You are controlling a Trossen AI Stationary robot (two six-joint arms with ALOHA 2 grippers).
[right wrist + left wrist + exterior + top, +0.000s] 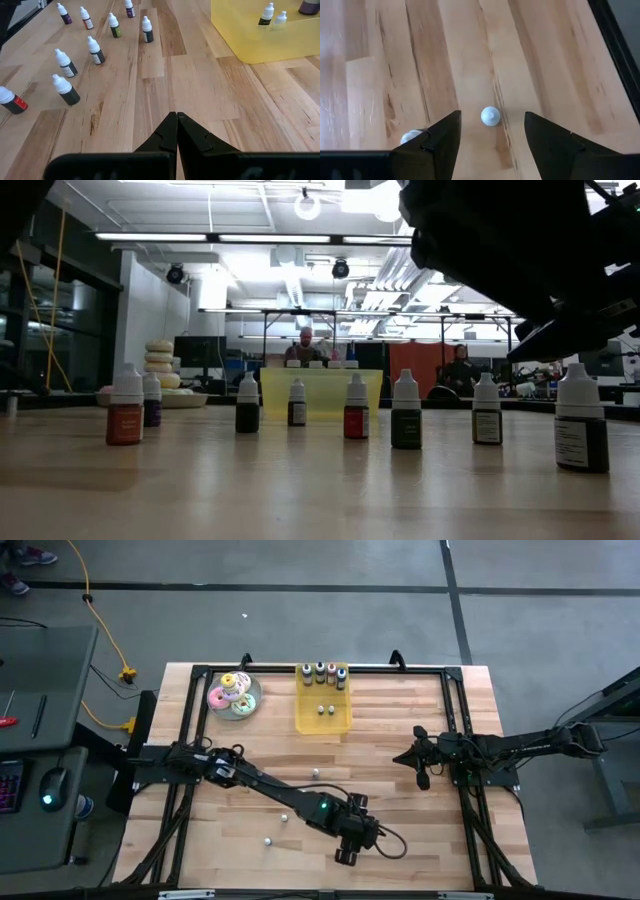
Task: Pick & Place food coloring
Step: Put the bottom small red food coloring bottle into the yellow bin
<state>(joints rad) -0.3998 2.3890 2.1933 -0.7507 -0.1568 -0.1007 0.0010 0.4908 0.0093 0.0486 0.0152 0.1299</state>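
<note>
The left end effector (490,145) hangs low over the near part of the counter (400,810), at about five o'clock from the counter's middle, its two dark fingers (442,142) spread wide with nothing between them. Seen from its wrist, one white-capped food coloring bottle (490,115) stands in the gap just ahead of the fingertips, viewed cap-on, and a second bottle (411,137) peeks out beside one finger. The right end effector (176,131) waits at about three o'clock over the counter, its fingers pressed together and holding nothing. Ahead of it, in its wrist view, a loose group of food coloring bottles (95,51) stands upright on the bare wood, with dark, red and purple bodies under white caps. The yellow tray (323,718) sits at about twelve o'clock; two small bottles (326,709) stand inside it and a row of larger bottles (322,673) lines its far end. Beside it, toward eleven o'clock, a plate of donuts (234,693) rests near the far edge.
</note>
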